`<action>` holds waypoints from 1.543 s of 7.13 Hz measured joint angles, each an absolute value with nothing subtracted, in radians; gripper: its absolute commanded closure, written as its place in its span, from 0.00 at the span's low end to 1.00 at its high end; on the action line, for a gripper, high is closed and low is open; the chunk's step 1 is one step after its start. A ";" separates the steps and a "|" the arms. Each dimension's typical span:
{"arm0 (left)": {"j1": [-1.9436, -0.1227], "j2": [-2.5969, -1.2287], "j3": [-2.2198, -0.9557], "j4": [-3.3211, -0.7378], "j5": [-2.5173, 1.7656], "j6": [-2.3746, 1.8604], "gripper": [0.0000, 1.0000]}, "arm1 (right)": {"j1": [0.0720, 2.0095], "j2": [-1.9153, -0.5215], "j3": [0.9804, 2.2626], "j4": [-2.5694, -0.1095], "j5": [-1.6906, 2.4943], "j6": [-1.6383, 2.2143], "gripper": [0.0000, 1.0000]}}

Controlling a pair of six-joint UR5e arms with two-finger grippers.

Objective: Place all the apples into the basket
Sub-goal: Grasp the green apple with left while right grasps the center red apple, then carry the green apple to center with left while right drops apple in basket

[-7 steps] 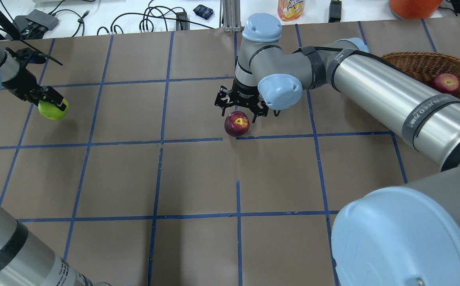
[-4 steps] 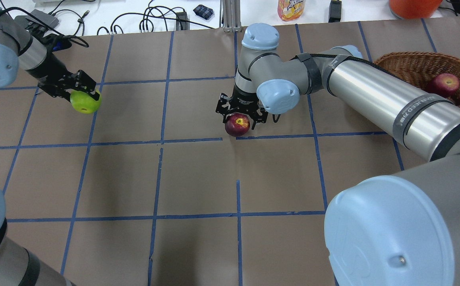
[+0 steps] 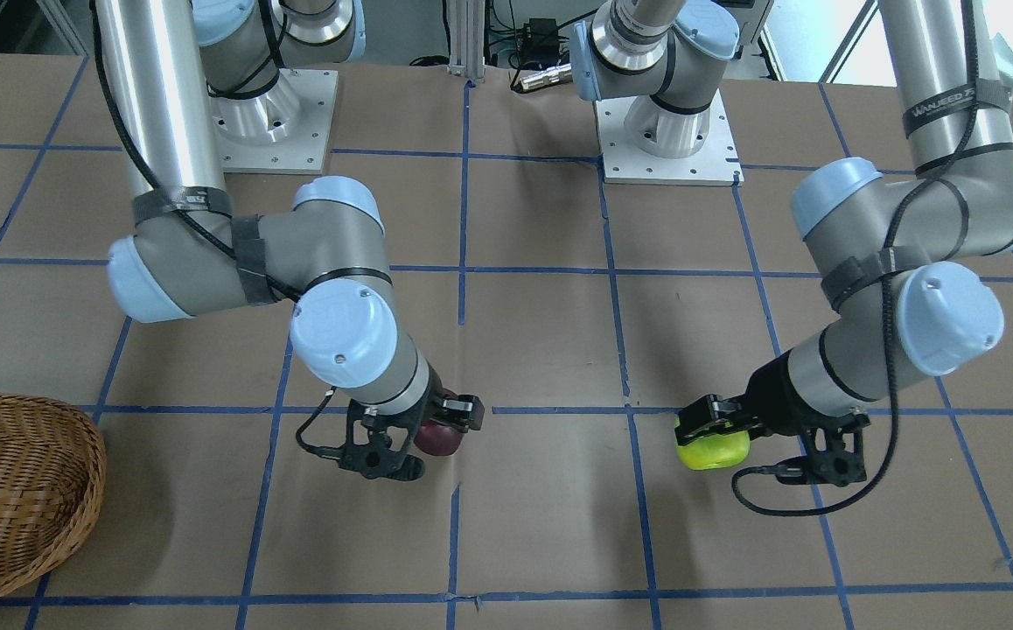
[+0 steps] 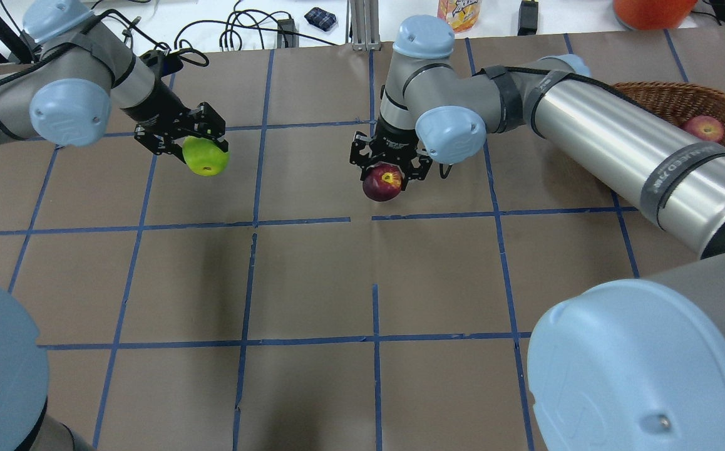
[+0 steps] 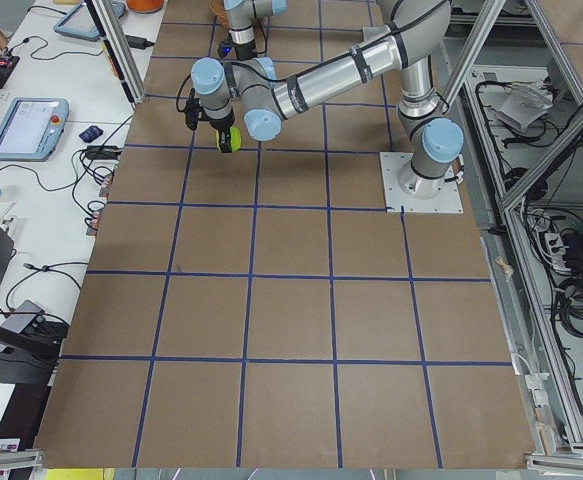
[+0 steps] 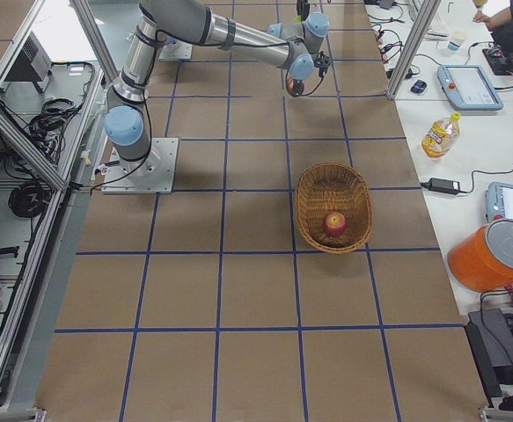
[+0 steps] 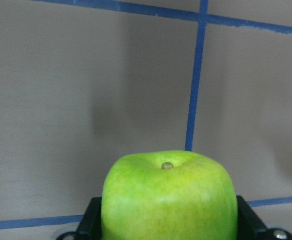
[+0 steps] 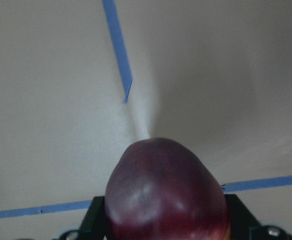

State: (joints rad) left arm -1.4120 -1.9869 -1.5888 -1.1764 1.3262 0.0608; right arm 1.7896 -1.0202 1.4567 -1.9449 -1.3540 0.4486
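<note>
My left gripper is shut on the yellow-green apple and holds it above the table at the far left; the apple fills the left wrist view and shows in the front view. My right gripper is shut on the dark maroon apple, lifted off the table near the middle; it also shows in the right wrist view and the front view. The red apple lies in the wicker basket at the far right, also seen in the right side view.
The brown table carries a blue tape grid. Cables, a juice bottle and an orange container sit beyond the far edge. The right arm's long silver link passes over the basket's near side.
My left gripper carried the green apple right and farther across the table. My right gripper came down, shut on the maroon apple and lifted it slightly.
</note>
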 measured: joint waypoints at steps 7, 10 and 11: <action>-1.869 -2.083 -1.611 -0.945 1.477 -0.407 0.09 | 1.239 -1.102 1.334 -1.759 -1.635 -0.205 1.00; -1.905 -2.114 -1.610 -0.944 1.488 -0.444 0.00 | 1.165 -1.004 1.342 -1.892 -1.664 -0.313 1.00; -1.905 -2.112 -1.608 -0.944 1.489 -0.439 0.00 | 1.157 -0.981 1.345 -1.919 -1.678 -0.327 0.90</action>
State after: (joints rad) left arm -1.9047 -2.1120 -1.6084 -0.9440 1.4895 -0.4395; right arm 1.1567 -0.9810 1.3453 -1.9191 -1.6776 -0.3269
